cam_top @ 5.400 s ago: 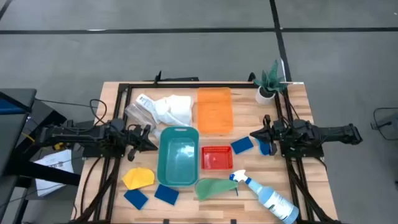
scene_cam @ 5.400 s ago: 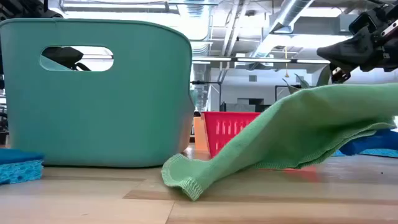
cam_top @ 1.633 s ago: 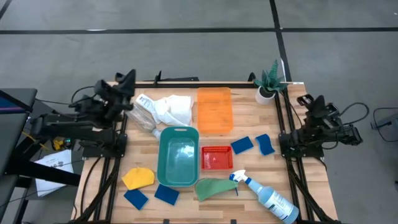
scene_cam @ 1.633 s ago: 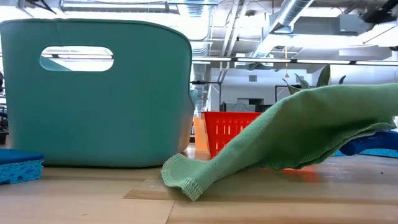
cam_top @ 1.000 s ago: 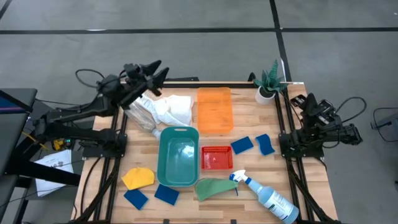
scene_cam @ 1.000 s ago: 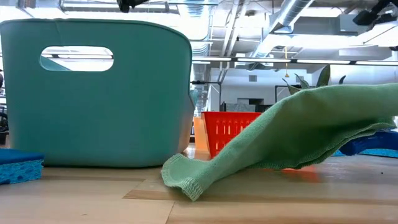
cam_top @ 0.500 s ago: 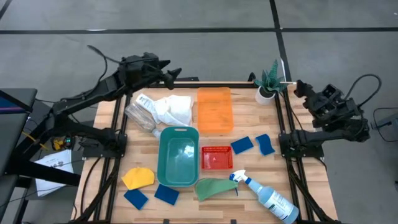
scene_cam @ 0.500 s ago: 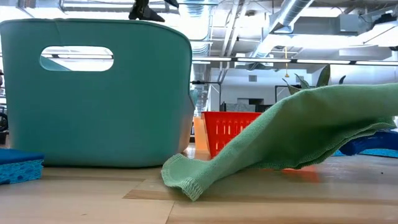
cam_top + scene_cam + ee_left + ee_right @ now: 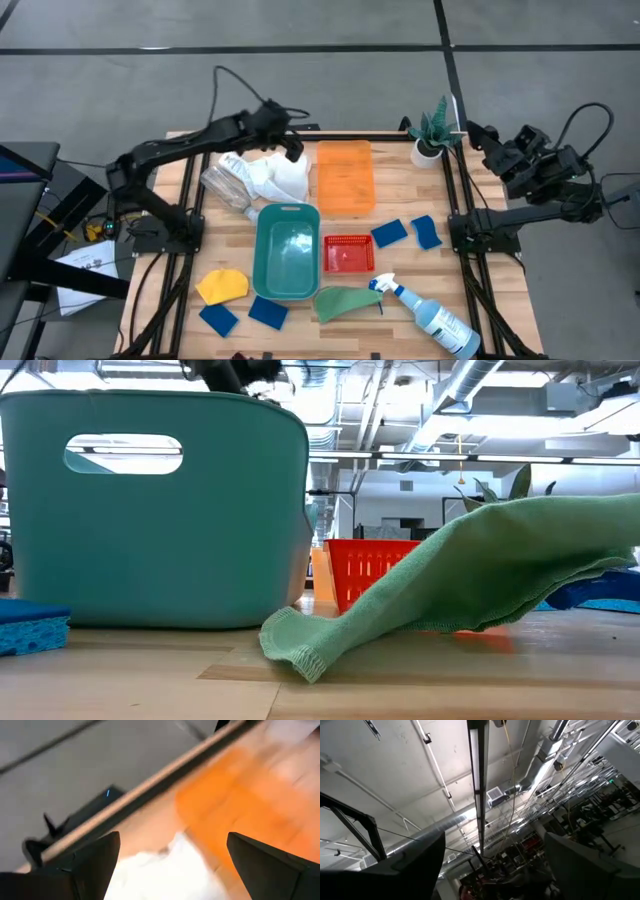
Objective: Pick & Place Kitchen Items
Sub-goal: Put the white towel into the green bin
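Left gripper [image 9: 290, 148], fingers spread wide and empty, had swung from the table's left edge to above the white cloth [image 9: 281, 177], beside the orange tray [image 9: 345, 176]; a grasp seemed imminent. Right gripper [image 9: 480, 135], wide apart, had lifted clear.

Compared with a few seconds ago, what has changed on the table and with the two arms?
The left gripper has swung from beside the teal bin to above the white cloth, fingers open, holding nothing. The right gripper has lifted off the table's right side, open. No item has moved.
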Robot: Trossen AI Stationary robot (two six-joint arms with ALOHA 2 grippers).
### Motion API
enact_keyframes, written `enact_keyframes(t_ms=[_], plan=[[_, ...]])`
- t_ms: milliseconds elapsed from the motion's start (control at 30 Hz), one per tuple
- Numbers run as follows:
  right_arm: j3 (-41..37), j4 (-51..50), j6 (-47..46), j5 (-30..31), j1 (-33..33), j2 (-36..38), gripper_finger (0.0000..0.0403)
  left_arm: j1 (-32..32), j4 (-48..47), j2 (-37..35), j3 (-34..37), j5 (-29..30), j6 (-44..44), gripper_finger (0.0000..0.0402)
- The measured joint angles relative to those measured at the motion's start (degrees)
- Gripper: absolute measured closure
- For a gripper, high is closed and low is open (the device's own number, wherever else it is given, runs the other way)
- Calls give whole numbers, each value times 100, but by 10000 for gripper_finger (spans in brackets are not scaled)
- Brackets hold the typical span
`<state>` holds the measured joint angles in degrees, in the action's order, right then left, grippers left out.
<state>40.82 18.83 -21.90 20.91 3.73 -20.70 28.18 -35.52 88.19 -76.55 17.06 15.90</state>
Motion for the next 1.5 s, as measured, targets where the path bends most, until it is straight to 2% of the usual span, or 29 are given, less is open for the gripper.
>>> enact_keyframes(t_ms=[167, 300, 433, 567, 800, 933, 1100, 1233, 1500], plan=[[0, -21, -3, 0, 0, 23, 81, 31, -2, 563, 0, -73, 60, 37], [0, -42, -6, -4, 0, 23, 82, 66, -269, 890, 0, -393, 486, 37], [0, -57, -8, -2, 0, 23, 82, 55, -546, 1096, 0, -439, 715, 37], [0, -91, -9, -3, 0, 23, 82, 51, -632, 1131, 68, -500, 799, 37], [0, -191, -19, -2, 0, 23, 82, 7, -1095, 1131, 288, -1016, 1198, 37], [0, -211, -19, -2, 0, 23, 82, -137, -1479, 1131, 339, -1016, 1216, 37], [0, -289, -19, -2, 0, 23, 82, -265, -1493, 1131, 339, -999, 1191, 37], [0, -377, -58, -3, 0, 23, 82, -331, -1530, 1131, 339, -992, 568, 37], [0, -359, -199, -9, 0, 23, 82, -353, -1627, 1131, 339, -985, -2215, 37]])
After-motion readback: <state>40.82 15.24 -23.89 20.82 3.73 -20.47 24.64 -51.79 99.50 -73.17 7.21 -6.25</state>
